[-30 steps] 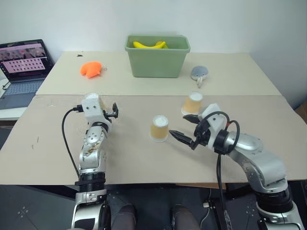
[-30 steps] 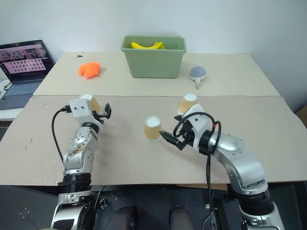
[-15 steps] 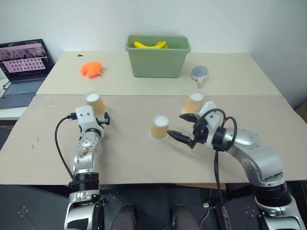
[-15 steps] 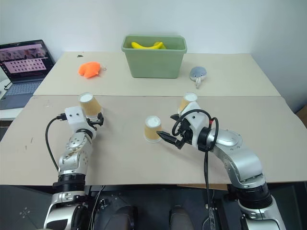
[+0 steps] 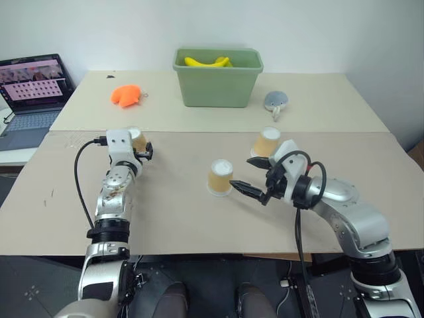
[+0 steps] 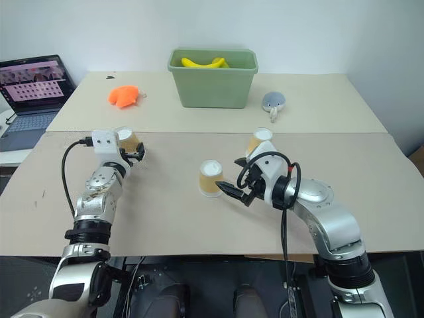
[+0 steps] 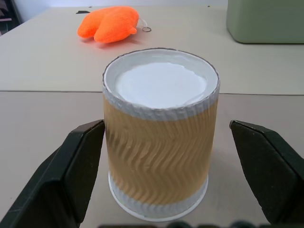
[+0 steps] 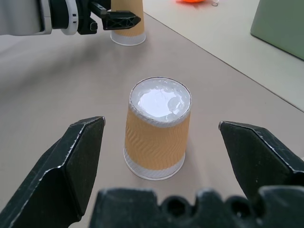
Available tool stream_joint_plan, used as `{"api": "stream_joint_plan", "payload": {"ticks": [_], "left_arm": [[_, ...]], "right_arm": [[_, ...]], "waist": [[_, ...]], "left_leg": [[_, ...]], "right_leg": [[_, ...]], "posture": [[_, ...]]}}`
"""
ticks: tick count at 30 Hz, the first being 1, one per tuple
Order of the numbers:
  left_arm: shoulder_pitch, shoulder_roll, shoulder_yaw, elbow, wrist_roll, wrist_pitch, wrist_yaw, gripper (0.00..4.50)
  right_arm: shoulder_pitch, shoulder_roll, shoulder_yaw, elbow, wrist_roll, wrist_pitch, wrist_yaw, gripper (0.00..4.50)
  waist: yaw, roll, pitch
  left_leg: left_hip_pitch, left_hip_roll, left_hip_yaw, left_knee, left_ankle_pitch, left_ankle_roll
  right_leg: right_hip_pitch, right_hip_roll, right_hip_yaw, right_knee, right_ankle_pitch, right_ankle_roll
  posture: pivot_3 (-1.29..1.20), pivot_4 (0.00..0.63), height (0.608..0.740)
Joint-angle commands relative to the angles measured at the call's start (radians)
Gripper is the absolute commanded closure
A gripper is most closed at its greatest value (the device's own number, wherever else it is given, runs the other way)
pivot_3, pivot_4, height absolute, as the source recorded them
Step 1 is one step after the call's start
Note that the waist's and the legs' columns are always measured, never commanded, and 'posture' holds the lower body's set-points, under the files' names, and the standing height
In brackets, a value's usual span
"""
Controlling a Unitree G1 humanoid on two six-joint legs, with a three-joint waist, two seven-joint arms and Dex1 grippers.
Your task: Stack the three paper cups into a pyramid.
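Three paper cups stand upside down on the near table. The left cup [image 7: 160, 137] sits between the fingers of my open left gripper [image 5: 144, 154], and I cannot tell whether they touch it. The middle cup [image 5: 220, 177] stands just ahead of my open right gripper [image 5: 245, 173], whose fingers [image 8: 80, 159] flank it at a distance in the right wrist view. The right cup [image 5: 267, 142] stands behind my right hand, partly hidden by it. No cup rests on another.
A green bin [image 5: 217, 86] holding bananas stands at the middle of the far table. An orange toy [image 5: 127, 95] lies to its left and a grey toy [image 5: 275, 101] to its right. A laptop [image 5: 32, 89] sits off the table's left side.
My left gripper has moved away from me and a little left, so the left cup now stands between its open fingers. The right gripper has stayed by the middle cup.
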Motion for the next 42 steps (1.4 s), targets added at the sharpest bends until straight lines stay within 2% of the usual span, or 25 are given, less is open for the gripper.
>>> {"api": "stream_joint_plan", "payload": {"ticks": [1, 20, 23, 25, 27, 34, 38, 42], "left_arm": [[-0.045, 0.029, -0.008, -0.010, 0.008, -0.027, -0.013, 0.03], [-0.087, 0.072, -0.014, 0.021, 0.000, -0.042, -0.040, 0.03], [-0.090, 0.072, -0.013, 0.026, -0.003, -0.042, -0.044, 0.80], [-0.091, 0.072, -0.012, 0.030, -0.004, -0.042, -0.047, 1.51], [-0.090, 0.071, -0.013, 0.027, -0.004, -0.043, -0.049, 1.91], [-0.098, 0.074, -0.019, 0.028, -0.004, -0.058, -0.071, 1.92], [-0.140, 0.063, -0.022, 0.008, -0.073, -0.077, -0.199, 1.92], [-0.187, 0.079, -0.050, -0.083, -0.255, -0.031, -0.559, 1.92]], "right_arm": [[-0.009, 0.004, -0.007, -0.011, -0.005, -0.033, -0.004, 0.00], [-0.014, 0.008, 0.001, -0.003, -0.019, -0.028, 0.005, 0.00], [-0.017, 0.009, 0.002, -0.003, -0.020, -0.027, 0.005, 0.00], [-0.018, 0.010, 0.002, -0.003, -0.020, -0.027, 0.004, 0.00], [-0.018, 0.010, 0.001, -0.004, -0.019, -0.027, 0.004, 0.00], [-0.019, 0.012, 0.004, 0.001, -0.022, -0.027, 0.002, 0.00], [-0.023, 0.016, 0.006, 0.010, -0.026, -0.029, 0.000, 0.00], [-0.028, 0.018, 0.012, 0.024, -0.038, -0.034, -0.006, 0.00]], "waist": [[0.000, 0.000, 0.000], [0.000, 0.000, 0.000], [0.000, 0.000, 0.000], [0.000, 0.000, 0.000], [0.000, 0.000, 0.000], [0.000, 0.000, 0.000], [0.000, 0.000, 0.000], [0.001, 0.000, 0.000]], "left_leg": [[0.000, 0.000, 0.000, 0.000, 0.000, 0.000], [0.000, 0.000, 0.000, 0.000, 0.000, 0.000], [0.000, 0.000, 0.000, 0.000, 0.000, 0.000], [0.000, 0.000, 0.000, 0.000, 0.000, 0.000], [0.000, 0.000, 0.000, 0.000, 0.000, 0.000], [0.000, 0.000, 0.000, 0.000, 0.000, 0.000], [0.000, 0.000, 0.000, 0.000, 0.000, 0.000], [-0.001, 0.000, 0.000, 0.000, 0.000, 0.000]], "right_leg": [[0.000, 0.000, 0.000, 0.000, 0.000, 0.000], [0.000, 0.000, 0.000, 0.000, 0.000, 0.000], [0.000, 0.000, 0.000, 0.000, 0.000, 0.000], [0.000, 0.000, 0.000, 0.000, 0.000, 0.000], [0.000, 0.000, 0.000, 0.000, 0.000, 0.000], [0.000, 0.000, 0.000, 0.000, 0.000, 0.000], [0.000, 0.000, 0.000, 0.000, 0.000, 0.000], [0.000, 0.000, 0.000, -0.001, 0.000, 0.000]], "posture": [[0.00, 0.150, 0.732], [0.00, 0.150, 0.732], [0.00, 0.150, 0.732], [0.00, 0.150, 0.732], [0.00, 0.150, 0.732], [0.00, 0.150, 0.732], [0.00, 0.150, 0.732], [0.00, 0.150, 0.732]]}}
